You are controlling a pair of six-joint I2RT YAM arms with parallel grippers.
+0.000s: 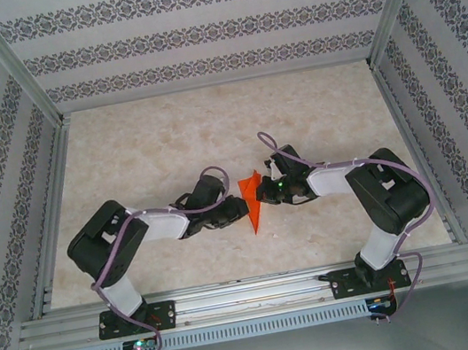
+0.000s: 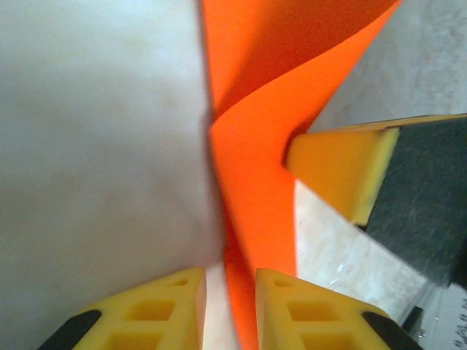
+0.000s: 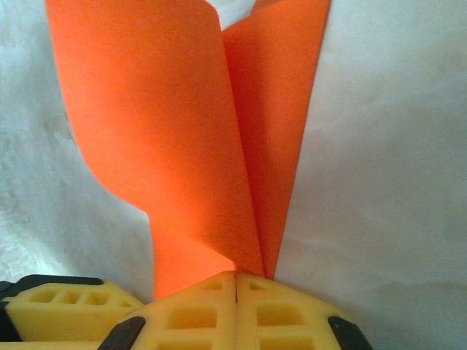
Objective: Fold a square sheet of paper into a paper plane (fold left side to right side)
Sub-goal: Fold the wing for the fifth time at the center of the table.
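Top view: orange sheet (image 1: 254,200) sat on the table (image 1: 148,144) a little beyond the near rail (image 1: 253,290), about level with the rail's midpoint. It was already a narrow pointed wedge, tip toward the rail. Left gripper (image 1: 233,212) was at the sheet's edge on the side of the rail's left end, and right gripper (image 1: 263,192) on the side of the right end. Both sat about as far off the rail as the sheet. From up there I couldn't read the jaws.

Left wrist: the fingers (image 2: 164,306) stood slightly apart. The sheet's thin edge ran through the gap between them, with daylight on one side, so no pinch as far as I could see. One flap curled up off the table. A yellow pad (image 2: 336,168) of the right gripper touched that flap's edge.

Right wrist: fingers (image 3: 190,313) were pressed together with the sheet's narrow end coming out of the seam, so clamped on the paper. Two layers rose from there, one bowed and one flat.

My read: mid-fold on the centre crease, left half going over to the right half, not flat yet. Next likely needs the right to keep its clamp as anchor, while the left lays the bowed flap down with edges matched, then presses the crease. Risk: the sheet skews if the anchor slips.
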